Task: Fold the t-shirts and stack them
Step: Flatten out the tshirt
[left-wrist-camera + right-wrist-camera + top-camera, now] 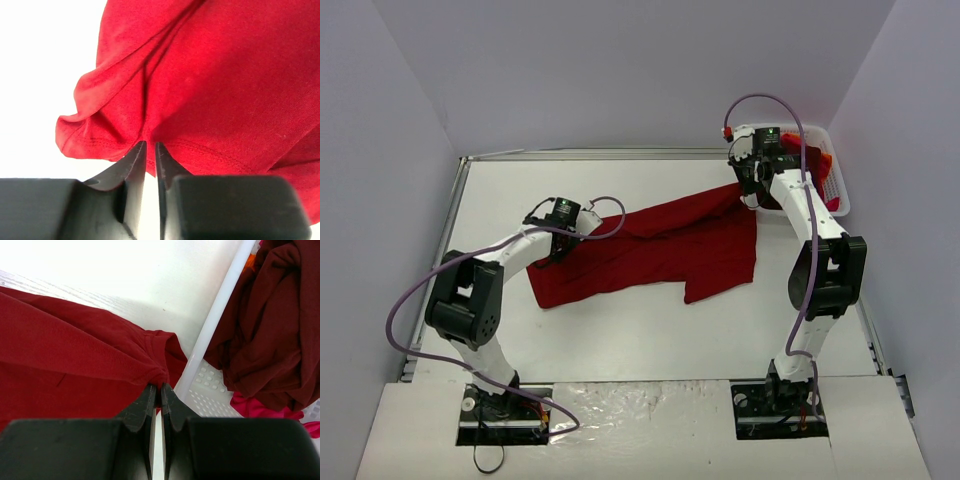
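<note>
From the near edge, the left arm bends low across the table (620,330) to the left end of the red t-shirt (660,250) spread flat in the middle. There the left gripper (151,145) has its jaws drawn narrow on the puckered hem. The right arm stands taller, elbow up, reaching to the shirt's far right corner, where the right gripper (160,386) is pinched tight on bunched cloth. Just beyond that corner sits the white mesh basket (215,320), its rim close to the gripped cloth and darker shirts (270,330) heaped inside, while bare tabletop lies on the shirt's near and far sides.
</note>
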Robot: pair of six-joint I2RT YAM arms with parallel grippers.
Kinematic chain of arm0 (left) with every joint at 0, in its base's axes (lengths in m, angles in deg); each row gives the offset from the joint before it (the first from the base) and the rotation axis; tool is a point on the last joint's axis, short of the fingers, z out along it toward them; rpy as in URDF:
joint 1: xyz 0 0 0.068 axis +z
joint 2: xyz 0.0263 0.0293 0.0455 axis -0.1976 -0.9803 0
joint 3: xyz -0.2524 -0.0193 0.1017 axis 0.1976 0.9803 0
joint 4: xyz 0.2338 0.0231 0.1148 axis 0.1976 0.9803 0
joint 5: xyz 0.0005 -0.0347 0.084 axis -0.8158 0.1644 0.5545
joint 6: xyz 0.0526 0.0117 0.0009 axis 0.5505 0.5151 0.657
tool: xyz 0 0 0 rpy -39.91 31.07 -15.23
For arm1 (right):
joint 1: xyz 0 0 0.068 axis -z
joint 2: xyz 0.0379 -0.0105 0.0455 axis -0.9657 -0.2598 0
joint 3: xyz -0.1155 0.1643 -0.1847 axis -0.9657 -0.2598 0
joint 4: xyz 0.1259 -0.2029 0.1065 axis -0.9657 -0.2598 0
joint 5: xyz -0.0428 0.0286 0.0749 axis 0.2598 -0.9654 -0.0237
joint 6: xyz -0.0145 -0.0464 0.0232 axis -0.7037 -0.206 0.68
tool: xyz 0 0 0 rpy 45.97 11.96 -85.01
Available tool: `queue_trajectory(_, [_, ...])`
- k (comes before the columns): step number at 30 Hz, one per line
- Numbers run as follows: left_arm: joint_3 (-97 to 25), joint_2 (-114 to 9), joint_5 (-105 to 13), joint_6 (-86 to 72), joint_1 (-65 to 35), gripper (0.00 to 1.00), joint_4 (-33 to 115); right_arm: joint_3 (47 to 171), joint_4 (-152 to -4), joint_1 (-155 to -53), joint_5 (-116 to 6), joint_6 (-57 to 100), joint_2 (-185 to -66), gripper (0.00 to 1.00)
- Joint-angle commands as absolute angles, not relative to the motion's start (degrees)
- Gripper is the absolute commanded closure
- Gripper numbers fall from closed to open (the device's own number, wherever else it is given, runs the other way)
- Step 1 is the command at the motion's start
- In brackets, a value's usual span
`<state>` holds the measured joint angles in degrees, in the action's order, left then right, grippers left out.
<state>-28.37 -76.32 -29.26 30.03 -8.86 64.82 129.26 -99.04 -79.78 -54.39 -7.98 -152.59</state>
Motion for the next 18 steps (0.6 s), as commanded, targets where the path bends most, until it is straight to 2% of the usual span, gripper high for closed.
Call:
queue_trajectory(1, [-30.75,-73.41,-28.1,29.73,-9.08,0.92,66.92,128.99,-98.62,-79.25,-53.03,-8.29,-151.09,1.0])
queue_trajectory(2, [-30.66,-73.58,-27.93,29.82,-9.17,0.97,66.92,128.99,-98.71,-79.25,-53.03,-8.37,-151.09,1.0])
queue_trajectory(8, [-30.66,-74.72,-28.1,29.56,-9.17,0.97,66.92,128.63,-98.71,-79.16,-52.68,-8.64,-151.18,1.0])
queue_trajectory(16, [-31.27,-76.04,-28.54,29.82,-9.17,0.77,67.54,128.37,-98.71,-79.16,-52.5,-8.99,-151.7,1.0])
queue_trajectory(18, [-31.27,-76.31,-28.8,29.82,-9.17,0.75,67.54,128.46,-98.62,-79.16,-52.42,-9.08,-151.88,1.0])
